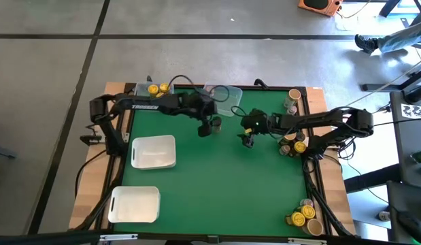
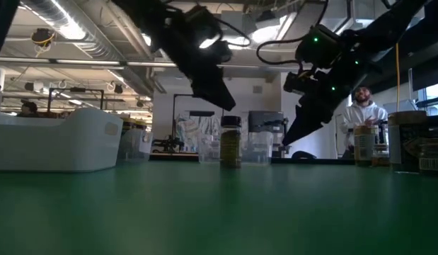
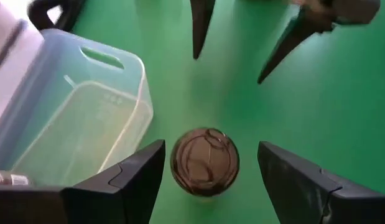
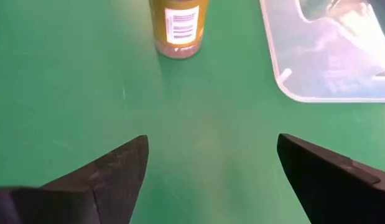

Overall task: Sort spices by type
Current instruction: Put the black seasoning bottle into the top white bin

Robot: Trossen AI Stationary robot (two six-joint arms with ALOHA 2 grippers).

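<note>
Two arms over the green surface [image 1: 217, 184], a clear tub [image 3: 74, 124] just beside the left pincer [image 3: 208, 180]. Left pincer spread apart above a dark-lidded spice jar [image 3: 204, 162], not gripping. Right pincer [image 4: 211, 168] spread apart, empty, jar standing ahead of it.

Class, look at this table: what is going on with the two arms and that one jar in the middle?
A dark-lidded spice jar stands alone on the green table, beside a clear tub. The left claw hangs open right above it, fingers either side, not gripping. The right claw is open nearby, holding nothing. More jars wait along the right edge.
</note>
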